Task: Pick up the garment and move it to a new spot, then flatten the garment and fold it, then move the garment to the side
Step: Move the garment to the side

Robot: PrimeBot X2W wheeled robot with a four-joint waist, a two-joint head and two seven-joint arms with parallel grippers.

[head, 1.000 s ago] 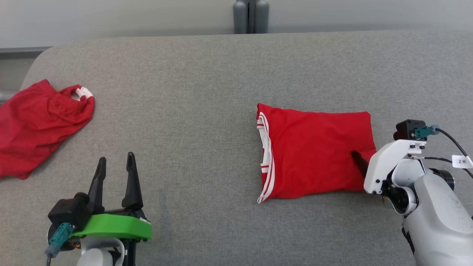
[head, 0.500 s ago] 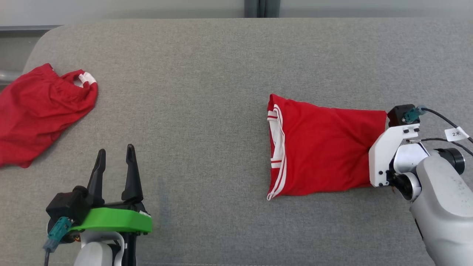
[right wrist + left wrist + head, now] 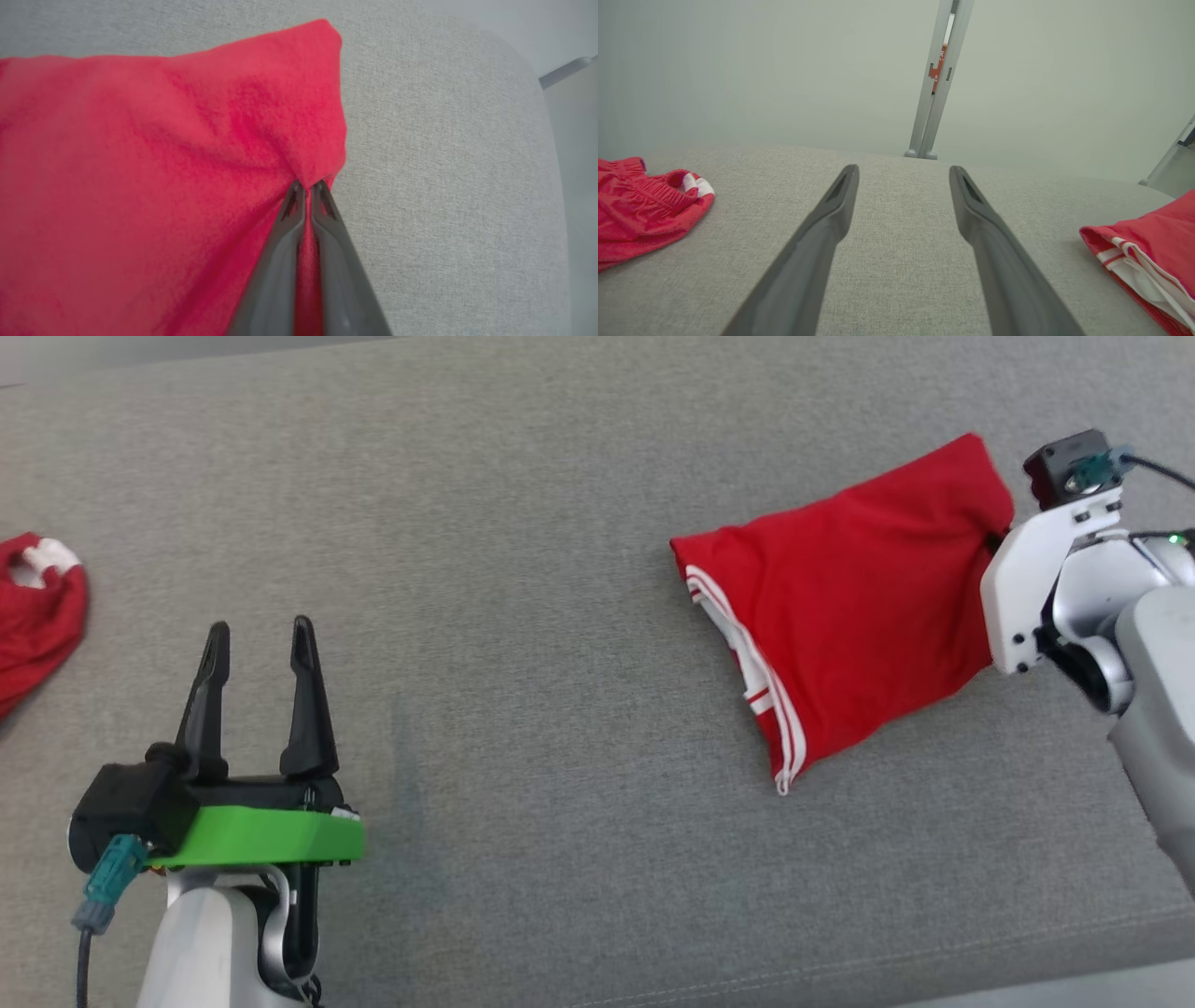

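Red folded garment (image 3: 840, 607) lay at right on the grey fabric surface (image 3: 523, 616), its right edge bunched where the right gripper (image 3: 306, 184) had clamped shut on it; one second earlier those fingers stood apart. Left gripper (image 3: 259, 627) hovered spread, empty. Head camera had shifted.

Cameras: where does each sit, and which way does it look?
Head view: on the head, looking down at the grey cushion; left gripper and right arm show.
Left wrist view: on that wrist, looking along its open fingers toward the wall.
Right wrist view: on that wrist, looking along the right gripper, shut on the folded red garment.
All three share that garment.
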